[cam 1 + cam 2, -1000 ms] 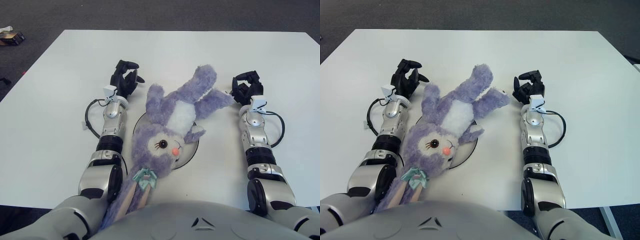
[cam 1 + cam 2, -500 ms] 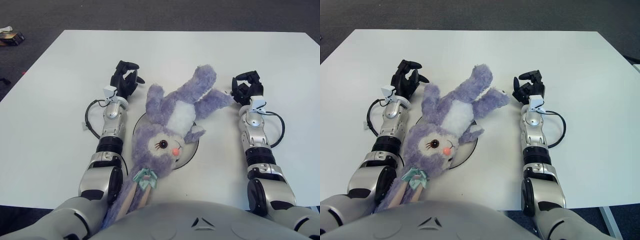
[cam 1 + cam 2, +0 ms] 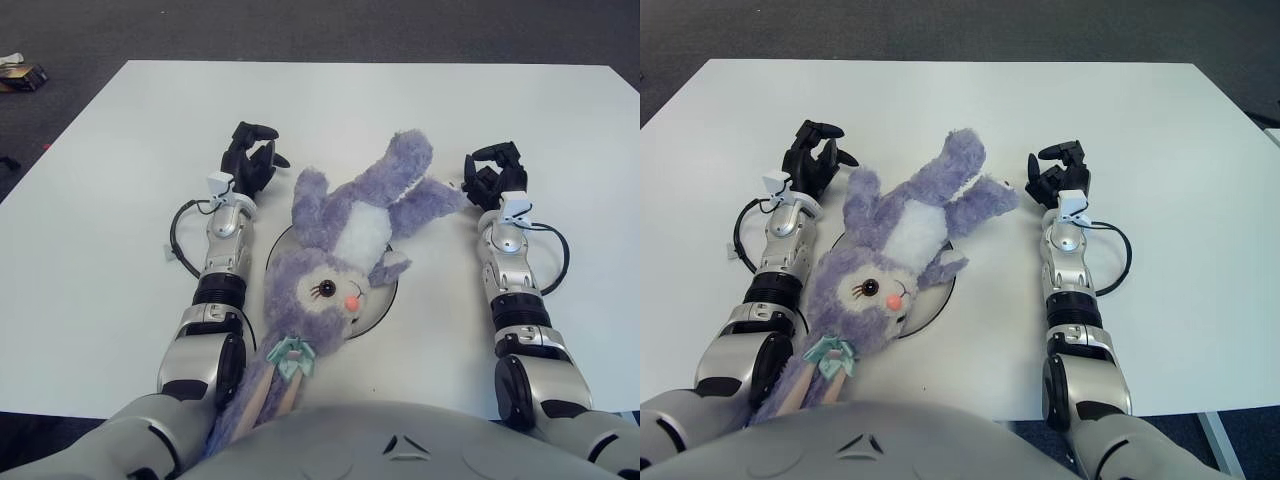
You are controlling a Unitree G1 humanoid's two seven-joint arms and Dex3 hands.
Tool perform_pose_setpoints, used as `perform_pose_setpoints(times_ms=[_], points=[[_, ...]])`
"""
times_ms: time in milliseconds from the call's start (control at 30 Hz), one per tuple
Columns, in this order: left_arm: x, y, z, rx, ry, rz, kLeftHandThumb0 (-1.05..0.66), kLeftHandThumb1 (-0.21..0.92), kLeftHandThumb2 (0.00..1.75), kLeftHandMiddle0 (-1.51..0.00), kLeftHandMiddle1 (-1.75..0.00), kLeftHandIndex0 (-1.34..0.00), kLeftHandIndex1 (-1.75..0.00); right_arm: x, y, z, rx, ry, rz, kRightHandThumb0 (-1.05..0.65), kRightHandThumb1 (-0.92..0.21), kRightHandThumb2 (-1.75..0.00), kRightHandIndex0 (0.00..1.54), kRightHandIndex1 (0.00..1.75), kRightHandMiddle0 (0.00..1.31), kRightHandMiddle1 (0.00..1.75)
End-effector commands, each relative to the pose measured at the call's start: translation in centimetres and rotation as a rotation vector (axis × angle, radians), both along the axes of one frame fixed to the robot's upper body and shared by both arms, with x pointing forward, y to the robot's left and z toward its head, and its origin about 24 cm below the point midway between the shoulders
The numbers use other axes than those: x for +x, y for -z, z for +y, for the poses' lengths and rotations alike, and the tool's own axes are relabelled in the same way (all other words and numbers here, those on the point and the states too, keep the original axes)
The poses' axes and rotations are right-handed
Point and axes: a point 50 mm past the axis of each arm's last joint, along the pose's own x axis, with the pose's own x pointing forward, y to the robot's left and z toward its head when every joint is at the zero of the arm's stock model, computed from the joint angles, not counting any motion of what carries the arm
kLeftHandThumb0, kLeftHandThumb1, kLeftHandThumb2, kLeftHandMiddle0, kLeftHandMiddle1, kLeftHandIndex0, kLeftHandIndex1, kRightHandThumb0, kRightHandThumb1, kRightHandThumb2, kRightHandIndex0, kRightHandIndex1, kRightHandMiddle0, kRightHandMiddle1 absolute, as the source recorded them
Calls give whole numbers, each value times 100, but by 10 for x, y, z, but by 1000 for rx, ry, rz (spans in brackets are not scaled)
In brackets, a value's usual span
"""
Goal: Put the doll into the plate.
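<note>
A purple plush rabbit doll (image 3: 345, 240) with a white belly lies on its back across a white round plate (image 3: 385, 297), covering most of it. Its head points toward me and its legs stretch to the far right. Its long ears with a teal bow (image 3: 289, 355) hang over the table's near edge. My left hand (image 3: 250, 160) rests on the table just left of the doll, fingers relaxed and holding nothing. My right hand (image 3: 492, 175) rests on the table just right of the doll's foot, fingers relaxed and holding nothing.
The white table (image 3: 120, 150) spreads wide on all sides. Dark carpet lies beyond its far edge, with a small object (image 3: 20, 72) on the floor at the far left.
</note>
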Motion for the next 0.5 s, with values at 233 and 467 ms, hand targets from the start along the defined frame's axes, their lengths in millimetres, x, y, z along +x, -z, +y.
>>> perform_pose_setpoints(times_ms=[233, 467], points=[[-12, 25, -2, -6, -34, 97, -35, 92, 35, -67, -162, -38, -157, -17, 33, 2, 34, 23, 65, -37, -74, -73, 82, 175, 34, 172], [-12, 26, -3, 15, -58, 110, -35, 92, 35, -69, -167, -38, -157, -16, 34, 1, 38, 8, 83, -37, -74, -74, 82, 175, 33, 172]])
